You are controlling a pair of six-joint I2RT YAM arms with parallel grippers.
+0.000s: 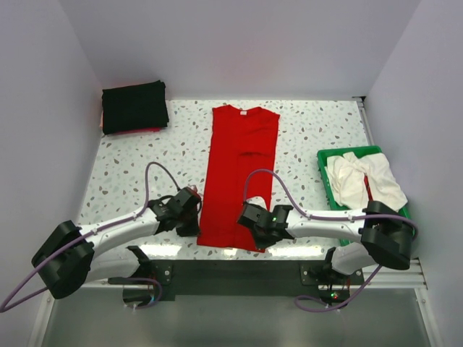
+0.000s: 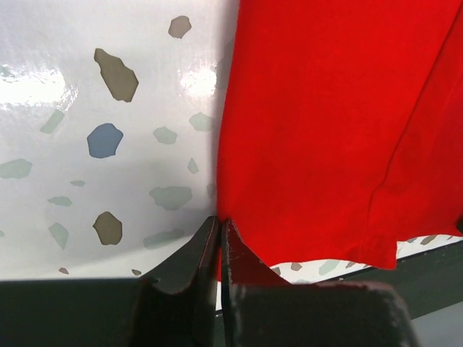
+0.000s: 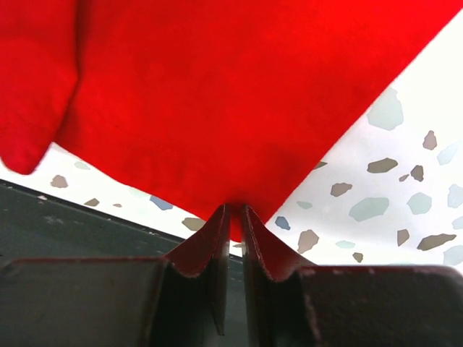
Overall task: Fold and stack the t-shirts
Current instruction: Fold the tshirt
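The red t-shirt [image 1: 237, 173] lies as a long narrow strip down the middle of the table, sleeves folded in, collar at the far end. My left gripper [image 1: 194, 217] is shut on its near left hem corner; the red cloth [image 2: 318, 130] runs between the pinched fingers [image 2: 194, 256]. My right gripper [image 1: 255, 225] is shut on the near right hem corner, with red cloth [image 3: 217, 94] caught between its fingers [image 3: 269, 246]. A folded black t-shirt [image 1: 134, 106] sits at the far left. A whitish t-shirt [image 1: 363, 178] lies crumpled in the green tray [image 1: 323, 168].
The green tray stands at the right edge of the table. A sliver of red cloth [image 1: 145, 131] shows under the black shirt. The dark front rail [image 1: 231, 271] runs just on the near side of both grippers. Grey walls close in the table on three sides.
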